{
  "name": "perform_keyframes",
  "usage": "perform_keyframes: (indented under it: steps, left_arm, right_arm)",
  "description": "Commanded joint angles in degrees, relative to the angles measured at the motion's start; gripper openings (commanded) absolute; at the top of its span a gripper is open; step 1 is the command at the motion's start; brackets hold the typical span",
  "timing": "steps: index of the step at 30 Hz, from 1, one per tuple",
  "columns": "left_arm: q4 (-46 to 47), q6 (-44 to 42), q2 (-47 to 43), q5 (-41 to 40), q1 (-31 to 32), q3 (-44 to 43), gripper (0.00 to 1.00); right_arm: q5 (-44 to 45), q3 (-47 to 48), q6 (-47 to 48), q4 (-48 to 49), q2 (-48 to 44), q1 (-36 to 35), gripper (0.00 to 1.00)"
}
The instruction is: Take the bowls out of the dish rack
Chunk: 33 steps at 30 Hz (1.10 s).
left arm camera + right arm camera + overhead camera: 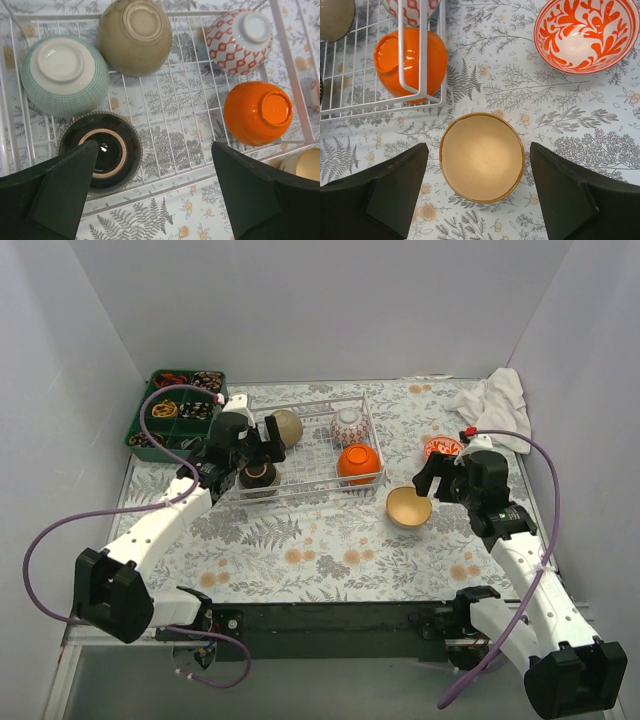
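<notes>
The white wire dish rack [318, 487] holds upside-down bowls: pale green [64, 74], olive-tan [135, 35], red-patterned white [240, 35], orange [257, 112] and dark brown [100, 152]. My left gripper [154, 143] is open and empty above the rack's near rail, by the dark brown bowl [258, 478]. A cream bowl [481, 157] sits upright on the tablecloth right of the rack. My right gripper [478, 147] is open above it, a finger on each side, not touching. A red-patterned bowl [587, 32] stands upright beyond it. No blue-inside bowl shows.
A green compartment tray [175, 410] of small items stands at the back left. A crumpled white cloth [495, 400] lies at the back right. White walls close in the table on three sides. The rack's corner [422, 50] stands close to the cream bowl.
</notes>
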<state>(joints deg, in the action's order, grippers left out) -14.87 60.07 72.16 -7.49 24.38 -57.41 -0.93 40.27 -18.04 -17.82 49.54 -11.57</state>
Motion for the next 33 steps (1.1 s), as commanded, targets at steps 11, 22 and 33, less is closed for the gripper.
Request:
perform_keyframes:
  steps: [11, 22, 33]
  left_arm:
    - [-27.2, 7.5, 14.9, -3.1, 2.0, -13.1, 0.98]
    - [-22.9, 9.3, 22.7, 1.9, 4.1, -16.9, 0.98]
    - [-16.8, 9.5, 28.5, 4.1, 6.7, -22.9, 0.98]
  right_arm:
    - [-5.7, -5.4, 1.0, 5.1, -5.9, -2.6, 0.9]
    - [-4.1, -7.4, 2.2, 5.5, -7.6, -5.0, 0.89]
    - [-5.9, -7.9, 2.4, 5.5, -8.4, -5.3, 0.89]
